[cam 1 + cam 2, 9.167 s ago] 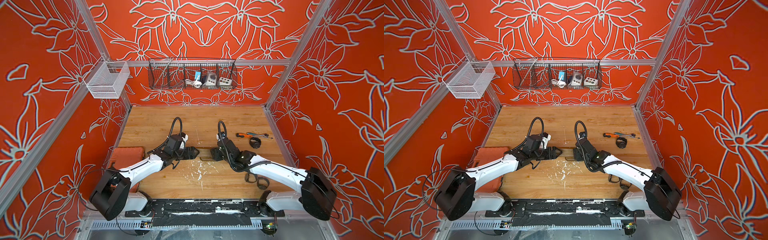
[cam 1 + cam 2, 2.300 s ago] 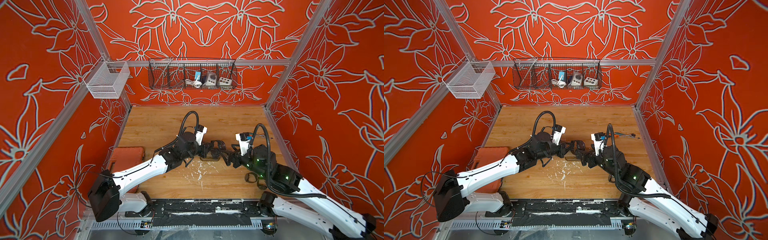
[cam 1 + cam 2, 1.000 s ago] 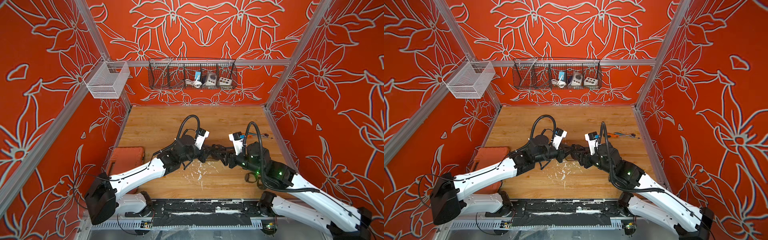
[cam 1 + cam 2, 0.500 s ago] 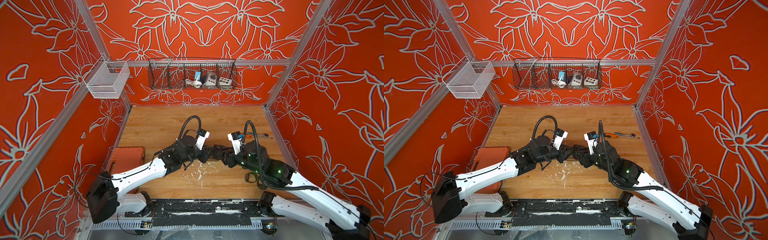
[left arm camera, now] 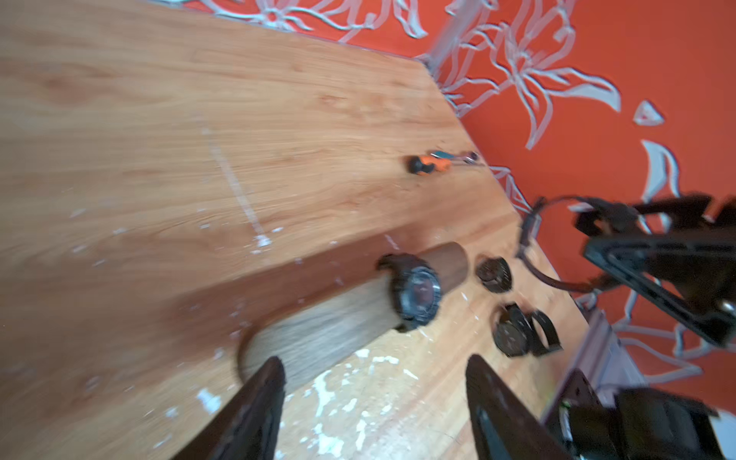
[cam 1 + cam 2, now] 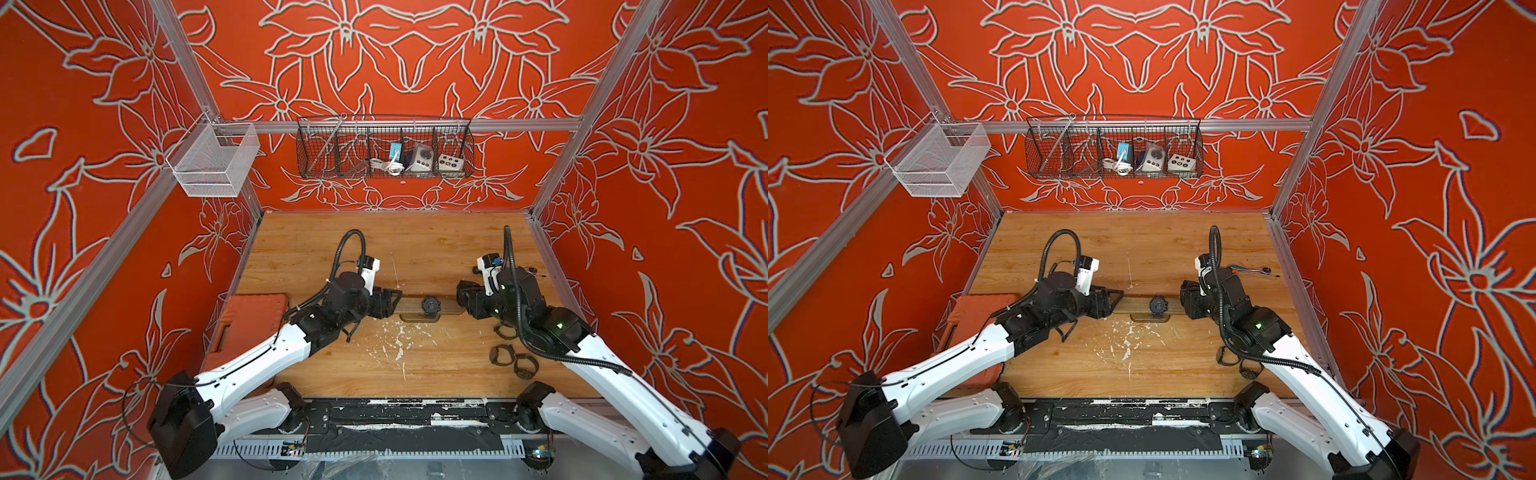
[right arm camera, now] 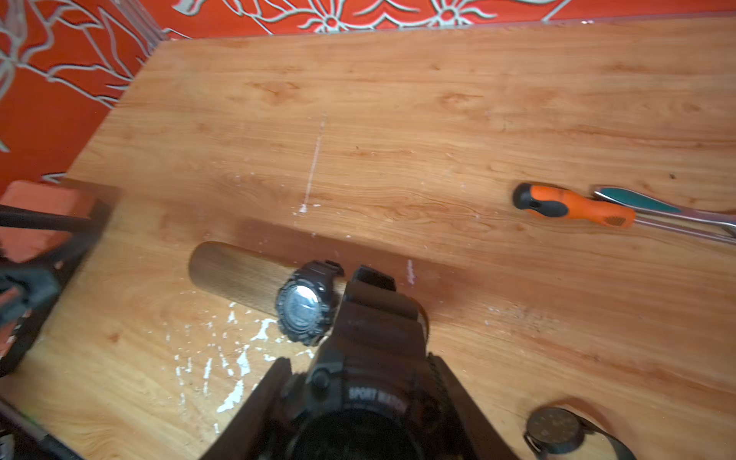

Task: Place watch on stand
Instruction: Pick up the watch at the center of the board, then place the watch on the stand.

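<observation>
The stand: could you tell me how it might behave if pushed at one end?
The stand would probably pivot or tip, not roll: its long bar overhangs a smaller base. It looks rigid wood. The watch around it might slide.

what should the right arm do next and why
Probably slide the held watch in the right gripper over the near end of the stand: the mounted watch already sits mid-bar and the left gripper is open.

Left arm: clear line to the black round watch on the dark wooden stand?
Likely yes: left gripper, jaws open, points along the dark wooden bar stand at the black round watch, nothing between. Right gripper, holding a second black watch, sits beyond.
</observation>
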`<act>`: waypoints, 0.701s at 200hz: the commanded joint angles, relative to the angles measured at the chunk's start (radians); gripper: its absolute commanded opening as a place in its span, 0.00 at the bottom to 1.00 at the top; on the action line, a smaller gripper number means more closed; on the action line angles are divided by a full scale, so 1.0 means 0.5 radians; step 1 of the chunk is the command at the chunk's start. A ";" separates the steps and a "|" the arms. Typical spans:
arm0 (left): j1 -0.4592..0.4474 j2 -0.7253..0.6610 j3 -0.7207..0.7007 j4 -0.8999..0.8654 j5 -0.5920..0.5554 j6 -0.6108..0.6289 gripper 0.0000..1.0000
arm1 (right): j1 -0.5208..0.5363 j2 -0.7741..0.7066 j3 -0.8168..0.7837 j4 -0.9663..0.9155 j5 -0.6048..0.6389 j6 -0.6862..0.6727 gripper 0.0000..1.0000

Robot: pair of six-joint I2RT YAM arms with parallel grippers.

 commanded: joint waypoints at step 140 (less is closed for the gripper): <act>0.346 0.419 -0.069 0.066 0.501 -0.195 0.71 | -0.223 0.485 -0.178 0.198 0.111 -0.143 0.33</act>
